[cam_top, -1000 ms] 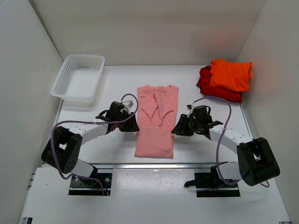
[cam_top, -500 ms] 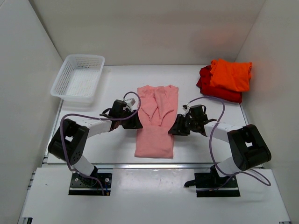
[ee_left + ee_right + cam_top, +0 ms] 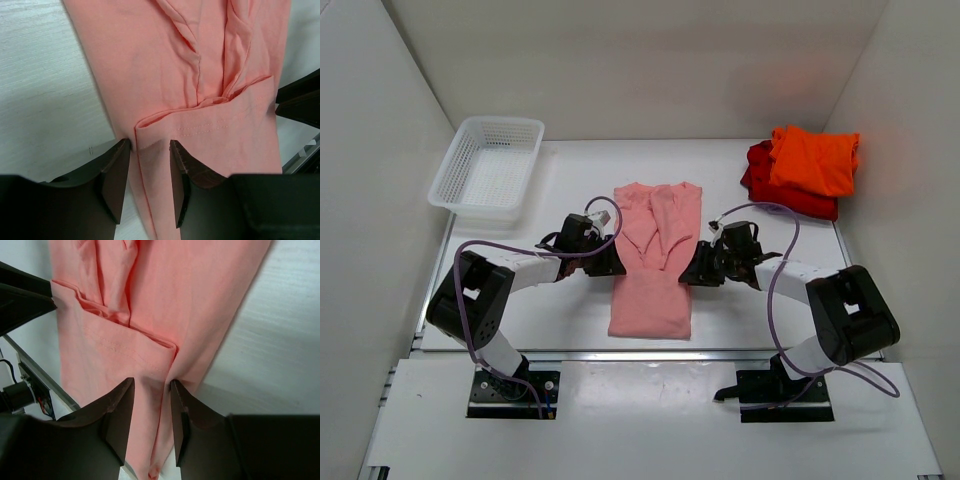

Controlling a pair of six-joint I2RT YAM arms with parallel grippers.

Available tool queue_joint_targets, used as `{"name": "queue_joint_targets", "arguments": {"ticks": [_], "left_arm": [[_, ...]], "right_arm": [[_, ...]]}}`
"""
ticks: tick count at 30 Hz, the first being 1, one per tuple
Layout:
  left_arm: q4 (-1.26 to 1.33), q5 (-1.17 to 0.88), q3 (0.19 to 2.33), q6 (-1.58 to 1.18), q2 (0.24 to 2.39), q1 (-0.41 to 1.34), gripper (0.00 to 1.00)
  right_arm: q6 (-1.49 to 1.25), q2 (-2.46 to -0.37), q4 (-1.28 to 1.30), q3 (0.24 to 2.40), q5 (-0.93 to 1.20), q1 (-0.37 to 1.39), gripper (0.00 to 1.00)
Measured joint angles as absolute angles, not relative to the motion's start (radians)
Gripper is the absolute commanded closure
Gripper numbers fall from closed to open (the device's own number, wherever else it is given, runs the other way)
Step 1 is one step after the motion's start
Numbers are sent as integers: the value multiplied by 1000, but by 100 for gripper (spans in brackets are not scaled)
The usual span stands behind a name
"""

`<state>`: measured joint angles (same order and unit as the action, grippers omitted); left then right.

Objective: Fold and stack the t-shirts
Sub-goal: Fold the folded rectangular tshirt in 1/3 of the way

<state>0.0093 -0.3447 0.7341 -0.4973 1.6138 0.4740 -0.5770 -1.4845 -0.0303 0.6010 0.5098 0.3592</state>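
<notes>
The salmon-pink t-shirt [image 3: 655,290] lies flat at the table's middle, folded into a long strip with its sleeves turned in. My left gripper [image 3: 605,262] is open at its left edge, jaws astride the edge by a folded hem, as the left wrist view [image 3: 149,145] shows. My right gripper [image 3: 692,272] is open at the right edge, jaws likewise astride the fabric in the right wrist view [image 3: 151,382]. The bright orange t-shirt [image 3: 813,158] lies folded on the red t-shirt [image 3: 770,190] at the back right.
A white mesh basket [image 3: 455,160] stands at the back left. White walls close in the table on three sides. A metal rail [image 3: 650,352] runs along the near edge.
Both grippers have moved inward to the pink shirt's side edges and now straddle the fabric. The shirt has not shifted.
</notes>
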Motion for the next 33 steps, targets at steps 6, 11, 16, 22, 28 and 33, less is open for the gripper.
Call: {"name": "queue_joint_targets", "arguments": {"ticks": [6, 11, 16, 22, 28, 33], "left_arm": [[15, -349, 734, -503, 1613, 476, 53], [15, -350, 734, -507, 1612, 476, 51], [16, -349, 734, -511, 1610, 476, 51], [17, -350, 734, -515, 1610, 477, 51], [23, -350, 732, -520, 1610, 477, 51], [27, -350, 728, -523, 1610, 477, 52]], "right_arm": [[-574, -1480, -31, 625, 500, 359, 67], [-566, -1479, 1, 651, 451, 367, 65], [-553, -1477, 24, 667, 410, 371, 64], [-556, -1478, -2, 666, 432, 360, 64], [-558, -1513, -34, 666, 456, 373, 64], [-558, -1536, -37, 666, 459, 381, 64]]}}
